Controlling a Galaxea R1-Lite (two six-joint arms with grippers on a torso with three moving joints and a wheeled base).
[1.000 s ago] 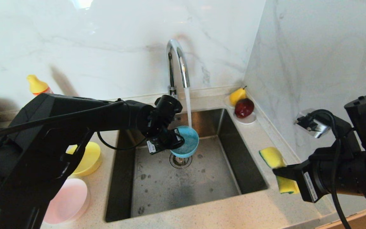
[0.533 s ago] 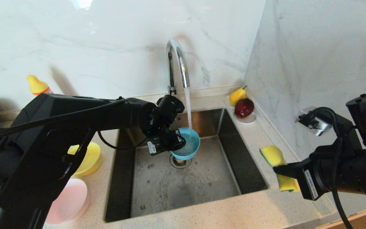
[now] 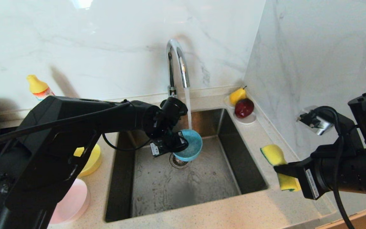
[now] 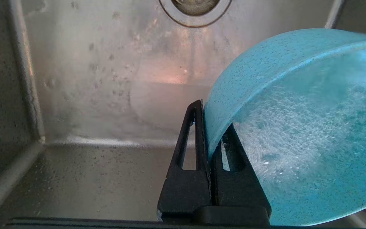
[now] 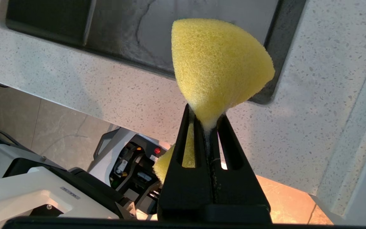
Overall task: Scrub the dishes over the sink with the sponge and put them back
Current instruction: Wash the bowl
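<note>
My left gripper (image 3: 180, 144) is shut on the rim of the light blue bowl (image 3: 190, 144), holding it tilted over the sink (image 3: 202, 187) under the running tap water (image 3: 188, 106). In the left wrist view the gripper (image 4: 209, 127) pinches the wet blue bowl (image 4: 297, 127) above the drain (image 4: 195, 8). My right gripper (image 3: 283, 173) is shut on the yellow sponge (image 3: 273, 156), held above the counter to the right of the sink. In the right wrist view the gripper (image 5: 206, 122) squeezes the sponge (image 5: 218, 60). The yellow bowl (image 3: 91, 160) and the pink bowl (image 3: 71, 200) rest on the left counter.
A chrome faucet (image 3: 176, 63) stands behind the sink. A white saucer (image 3: 248, 119) with a pear (image 3: 237, 95) and a red apple (image 3: 244, 107) sits at the back right corner. A yellow-capped bottle (image 3: 38, 86) stands at the back left. My right wrist camera is in front of the right wall.
My left gripper has shifted the blue bowl slightly right and forward under the stream, and more water now covers the sink floor. The right arm with the sponge has stayed put.
</note>
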